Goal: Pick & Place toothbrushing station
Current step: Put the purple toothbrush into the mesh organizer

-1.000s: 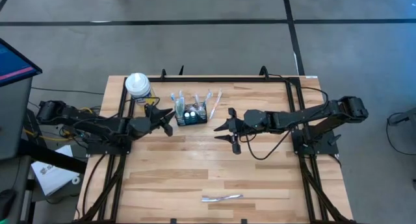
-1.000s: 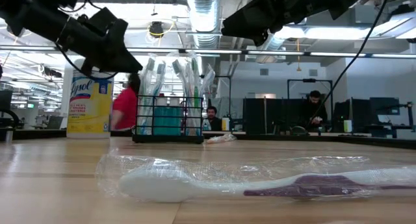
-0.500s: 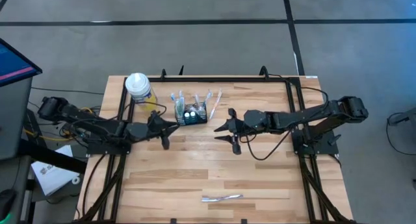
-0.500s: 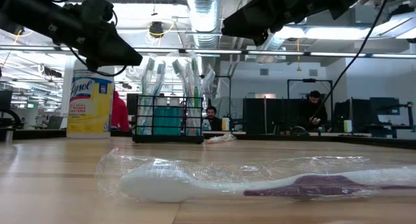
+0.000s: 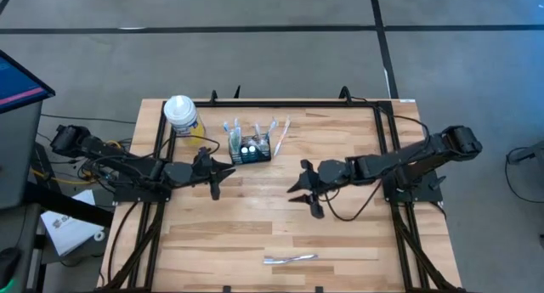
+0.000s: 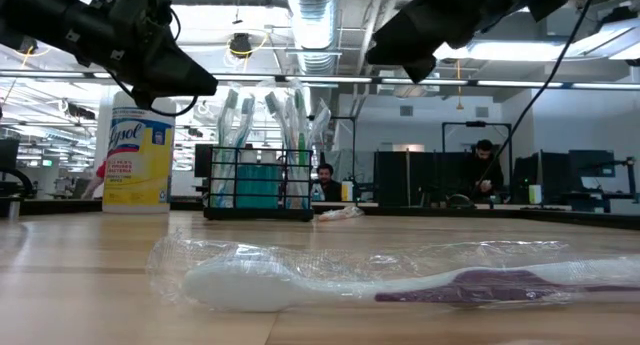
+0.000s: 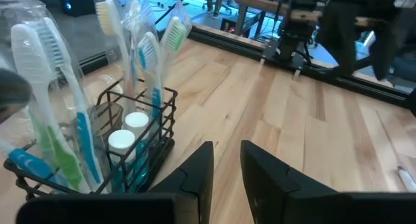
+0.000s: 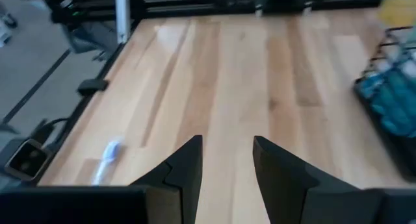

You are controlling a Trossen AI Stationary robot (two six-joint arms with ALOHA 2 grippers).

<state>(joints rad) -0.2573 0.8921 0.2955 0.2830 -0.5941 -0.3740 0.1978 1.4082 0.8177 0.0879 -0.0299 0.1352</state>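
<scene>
The toothbrushing station [image 5: 249,147] is a small black wire caddy standing on its base on the table's far middle. Several wrapped toothbrushes and two white-capped tubes stand in it; it also shows in the low view [image 6: 260,185] and the left wrist view [image 7: 97,162]. My left gripper [image 5: 223,177] hovers open just near-left of the caddy, above the table, and holds nothing. My right gripper [image 5: 299,191] hovers open to the caddy's right and nearer, also empty. In the wrist views the left gripper [image 7: 226,169] and the right gripper [image 8: 227,165] both show only bare wood between their fingers.
A yellow canister with a white lid [image 5: 180,115] stands at the far left, close to the caddy. One toothbrush in clear wrap [image 5: 289,259] lies near the table's front edge, also in the low view [image 6: 400,280]. Black frame rails line the table's edges. People sit in the room behind.
My left gripper has drawn back from beside the caddy toward the table's near edge. My right gripper has then gone toward the near edge and slightly right. The caddy has stayed where it was.
</scene>
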